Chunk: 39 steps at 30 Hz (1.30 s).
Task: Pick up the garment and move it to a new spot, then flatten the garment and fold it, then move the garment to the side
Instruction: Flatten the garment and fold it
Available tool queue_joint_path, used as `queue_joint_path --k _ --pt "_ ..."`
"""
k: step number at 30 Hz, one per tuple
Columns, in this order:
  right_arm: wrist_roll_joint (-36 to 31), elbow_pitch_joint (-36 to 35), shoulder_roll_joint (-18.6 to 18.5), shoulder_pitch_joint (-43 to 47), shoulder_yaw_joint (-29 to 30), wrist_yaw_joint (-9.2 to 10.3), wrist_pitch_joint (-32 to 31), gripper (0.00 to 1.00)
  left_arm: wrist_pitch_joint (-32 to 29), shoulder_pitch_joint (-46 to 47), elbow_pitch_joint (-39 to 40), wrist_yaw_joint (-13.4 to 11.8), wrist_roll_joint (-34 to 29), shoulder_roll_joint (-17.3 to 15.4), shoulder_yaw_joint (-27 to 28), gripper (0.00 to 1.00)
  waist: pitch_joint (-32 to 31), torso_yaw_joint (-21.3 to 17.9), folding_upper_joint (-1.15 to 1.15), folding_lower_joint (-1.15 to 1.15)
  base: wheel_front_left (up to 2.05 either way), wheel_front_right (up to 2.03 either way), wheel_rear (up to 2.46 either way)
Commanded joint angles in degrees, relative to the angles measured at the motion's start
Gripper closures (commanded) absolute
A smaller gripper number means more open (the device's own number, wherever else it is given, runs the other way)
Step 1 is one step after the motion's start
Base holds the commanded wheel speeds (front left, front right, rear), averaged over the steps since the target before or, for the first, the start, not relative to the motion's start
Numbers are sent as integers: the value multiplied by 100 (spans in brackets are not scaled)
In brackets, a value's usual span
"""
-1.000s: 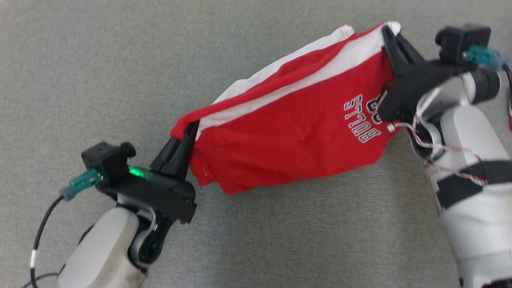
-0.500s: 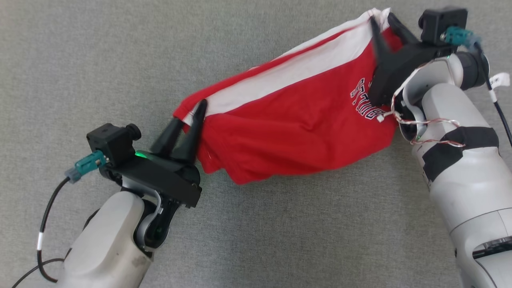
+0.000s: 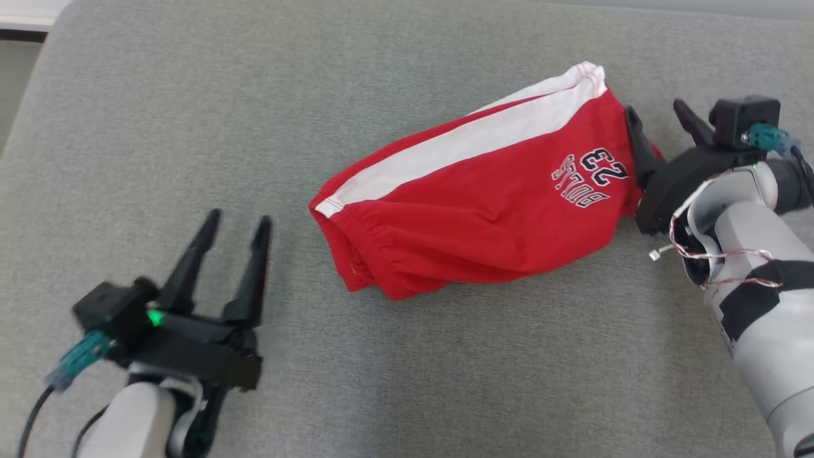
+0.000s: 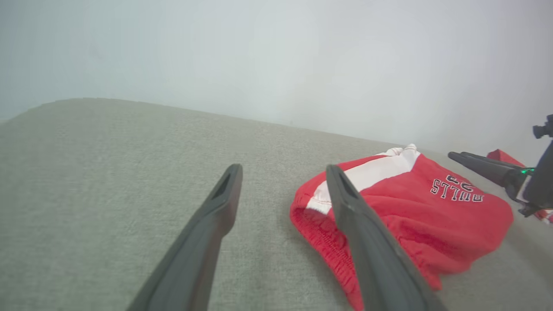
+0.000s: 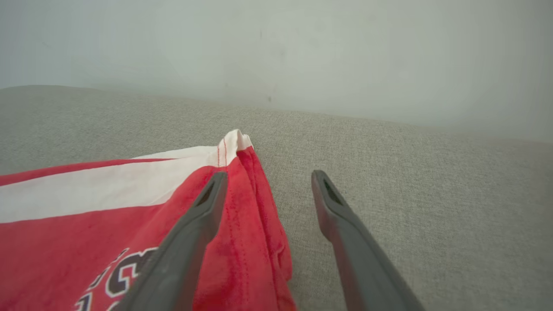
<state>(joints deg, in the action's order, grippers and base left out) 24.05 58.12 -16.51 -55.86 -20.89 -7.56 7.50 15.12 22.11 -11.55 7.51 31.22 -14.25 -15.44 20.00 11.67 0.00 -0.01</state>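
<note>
1. The left gripper (image 3: 240, 217) has its two fingers spread wide. Nothing lies between them.
2. The right gripper (image 3: 655, 108) also has its fingers spread wide and pinches nothing.
3. The garment (image 3: 470, 197) is a pair of red shorts with a white stripe (image 3: 458, 149) along one side. It lies on the grey fabric surface (image 3: 191, 95) between the two grippers.
4. The gathered waistband (image 3: 346, 254) faces the left gripper. It lies ahead of that gripper's fingertips and off to its right, with bare surface in between.
5. In the left wrist view, the right-hand finger crosses in front of the waistband. The head view shows the two apart.
6. The hem (image 3: 594, 73) lies at the right gripper.
   - In the right wrist view, the gripper's left-hand finger (image 5: 203, 207) lies over the red edge of the cloth.
   - A narrow fold of that edge reaches into the gap between the fingers.
   - Whether the finger touches the cloth cannot be told.
7. The print (image 3: 588, 181), lettering with the number 23, lies just beside the right gripper's left-hand finger.
8. A green light (image 3: 152, 316) glows on the left gripper's body, behind the fingers.
9. A pale wall (image 5: 276, 47) stands beyond the surface, ahead of both grippers.
</note>
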Motion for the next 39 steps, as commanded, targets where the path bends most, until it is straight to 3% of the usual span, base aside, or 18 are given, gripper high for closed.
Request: queue_joint_path --k 1,5,11,12,13,24,32,39 --pt "78 31 -63 110 -32 15 -28 0 -1 -150 118 -8 -243 0 202 0 -14 98 0 1 0 0 0" --pt "219 167 -89 202 -79 15 -107 0 -1 -566 420 -13 -883 235 893 0 25 168 0 1 0 0 0" --pt "390 487 -45 257 -78 15 -312 3 -1 -989 592 -11 -1183 690 1673 0 47 245 0 1 0 0 0" --pt "429 499 -4 279 -92 14 -321 76 -1 -1025 594 -10 -1204 716 1724 0 44 245 0 1 0 0 0" --pt "456 493 14 292 -115 15 -313 100 -1 -1054 599 -10 -1223 735 1772 0 33 236 0 1 0 0 0" --pt "942 196 6 699 -256 15 157 100 -1 -1347 571 -9 -1401 786 1793 0 -453 -133 0 1 0 0 0" --pt "1594 -484 -513 1757 -319 15 405 100 -1 -1603 539 -9 -1527 715 1793 0 -912 -568 0 1 0 0 0" --pt "1816 -791 -833 2479 -132 15 454 100 -1 -1763 557 -8 -1566 723 1838 0 -1103 -677 0 1 0 0 0"
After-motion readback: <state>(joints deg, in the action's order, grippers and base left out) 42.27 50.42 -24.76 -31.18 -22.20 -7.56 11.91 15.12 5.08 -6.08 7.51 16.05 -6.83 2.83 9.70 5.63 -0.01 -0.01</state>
